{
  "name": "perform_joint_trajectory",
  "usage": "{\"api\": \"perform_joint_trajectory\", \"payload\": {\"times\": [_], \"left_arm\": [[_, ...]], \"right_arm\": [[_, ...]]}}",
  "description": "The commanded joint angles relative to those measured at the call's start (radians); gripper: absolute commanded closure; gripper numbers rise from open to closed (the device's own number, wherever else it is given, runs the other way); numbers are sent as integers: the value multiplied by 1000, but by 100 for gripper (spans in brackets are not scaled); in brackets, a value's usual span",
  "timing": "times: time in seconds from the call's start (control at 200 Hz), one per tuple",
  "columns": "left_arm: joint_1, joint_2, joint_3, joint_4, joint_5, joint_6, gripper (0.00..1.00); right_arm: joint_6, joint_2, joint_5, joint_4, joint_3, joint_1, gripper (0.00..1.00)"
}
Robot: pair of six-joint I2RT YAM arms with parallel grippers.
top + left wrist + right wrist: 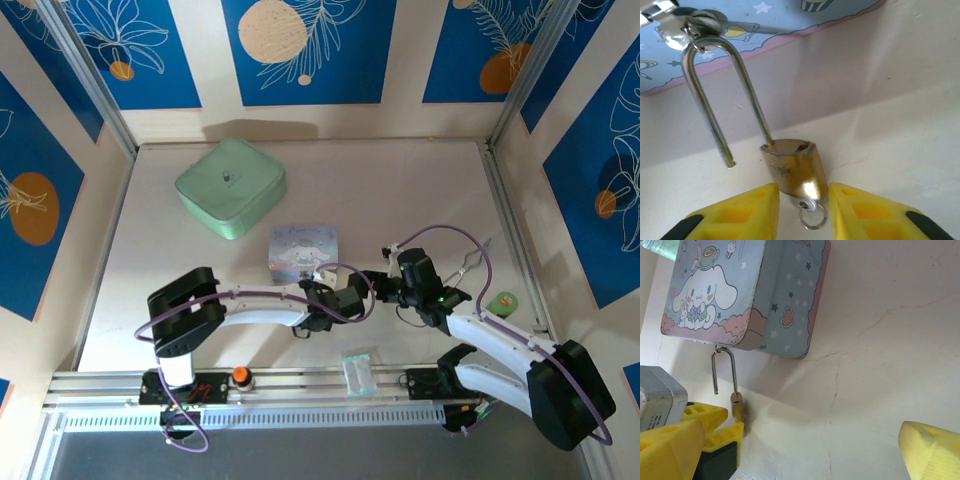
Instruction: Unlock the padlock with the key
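The padlock (795, 170) is a small brass block whose silver shackle (715, 100) stands open, one leg free of the body. The shackle hangs from the clasp of the pastel-blue cartoon tin (765, 20). The key (807, 204) sits in the bottom of the lock with a small ring dangling from it. My left gripper (804, 200) is shut on the padlock body, a yellow finger on each side. In the right wrist view the padlock (737, 405) hangs below the tin (747, 290). My right gripper (805, 455) is wide open just right of it, holding nothing.
A mint-green case (231, 187) lies at the back left. A small clear bag (358, 372) rests by the front rail. A bent wire piece (470, 262) and a small green object (505, 300) lie right of the right arm. Both grippers meet beside the tin (303, 250).
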Motion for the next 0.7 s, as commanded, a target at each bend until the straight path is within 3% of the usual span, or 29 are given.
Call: {"api": "perform_joint_trajectory", "payload": {"times": [0.0, 0.115, 0.215, 0.45, 0.55, 0.695], "left_arm": [[-8, -16, 1, 8, 15, -10, 69], [-6, -39, -6, 7, -1, -7, 67], [5, -100, -35, 22, -15, -3, 55], [72, -371, -202, 206, 23, 30, 0], [117, -494, -280, 287, 66, 39, 1], [205, -609, -356, 356, 158, 119, 1]], "right_arm": [[10, -20, 9, 2, -11, -5, 1], [7, -31, 8, -10, -10, -5, 1], [5, -45, 11, -23, -8, -8, 1], [0, -46, -39, -82, 43, -14, 1], [1, -40, -3, -118, 70, 29, 1], [62, 36, 213, -212, 159, 194, 1]]}}
